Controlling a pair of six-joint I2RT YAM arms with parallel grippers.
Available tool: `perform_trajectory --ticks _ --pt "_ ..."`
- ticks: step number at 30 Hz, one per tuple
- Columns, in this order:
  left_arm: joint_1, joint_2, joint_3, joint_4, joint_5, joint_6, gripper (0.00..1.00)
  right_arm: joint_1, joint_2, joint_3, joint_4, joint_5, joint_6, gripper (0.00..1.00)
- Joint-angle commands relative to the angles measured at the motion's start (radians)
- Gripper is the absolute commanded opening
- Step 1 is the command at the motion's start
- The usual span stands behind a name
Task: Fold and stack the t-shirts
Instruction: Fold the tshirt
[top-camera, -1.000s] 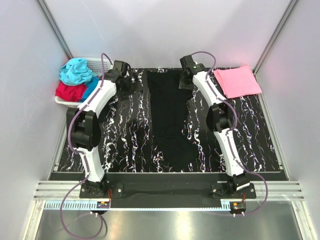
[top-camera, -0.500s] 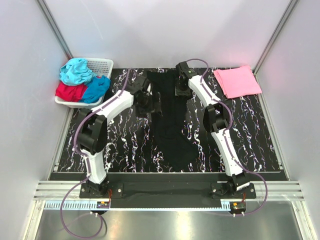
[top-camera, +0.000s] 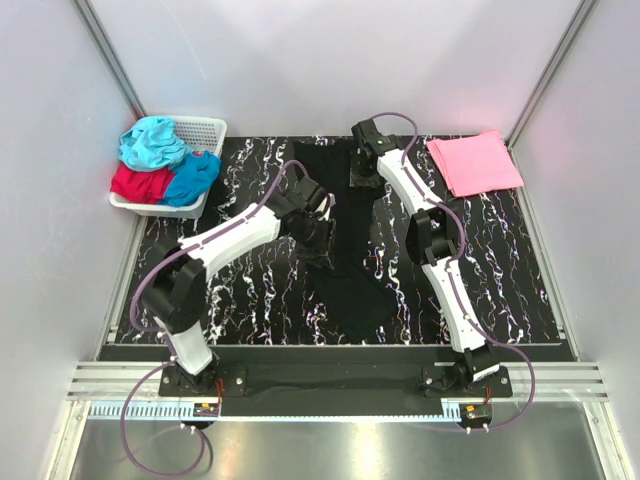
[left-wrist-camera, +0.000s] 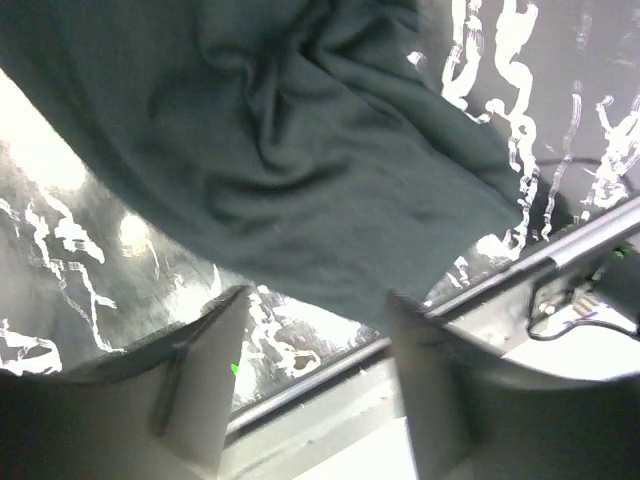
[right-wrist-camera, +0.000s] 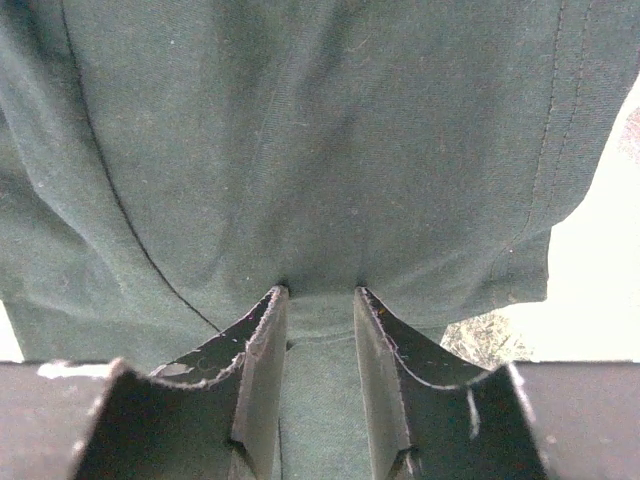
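Observation:
A long black t-shirt (top-camera: 345, 270) lies in a narrow strip down the middle of the table. My left gripper (top-camera: 318, 232) hovers over its left edge. In the left wrist view that gripper (left-wrist-camera: 318, 295) is open with nothing between its fingers, and the dark cloth (left-wrist-camera: 300, 150) lies just beyond the tips. My right gripper (top-camera: 364, 172) sits on the shirt's far end. In the right wrist view it (right-wrist-camera: 320, 292) is partly open and empty above the cloth (right-wrist-camera: 320, 130), which shows in the gap between the fingers. A folded pink t-shirt (top-camera: 475, 162) lies at the back right.
A white lattice basket (top-camera: 205, 125) stands at the back left, holding teal (top-camera: 152, 142), red (top-camera: 138, 183) and blue (top-camera: 192, 178) t-shirts. The marbled black table (top-camera: 500, 270) ends at a metal rail along the near edge.
My left arm has swung from beside the basket rightward to the black t-shirt's left edge, and its jaws have narrowed. My right gripper has shifted slightly left, still over the shirt's far end.

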Motion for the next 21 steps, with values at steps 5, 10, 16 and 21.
perform_trajectory --ticks 5,10,16,21 --pt "-0.099 -0.047 -0.082 0.047 -0.083 -0.084 0.34 -0.003 -0.071 -0.068 0.022 0.064 -0.004 0.39" --pt "-0.254 0.056 -0.054 0.103 -0.083 -0.132 0.37 -0.006 -0.074 -0.039 0.022 0.088 -0.034 0.41" --pt "-0.299 0.097 -0.082 0.147 -0.108 -0.187 0.38 -0.024 -0.082 -0.021 0.025 0.067 -0.044 0.42" --pt "-0.305 0.130 -0.096 0.144 -0.129 -0.187 0.40 -0.032 -0.081 0.004 0.031 0.032 -0.061 0.44"
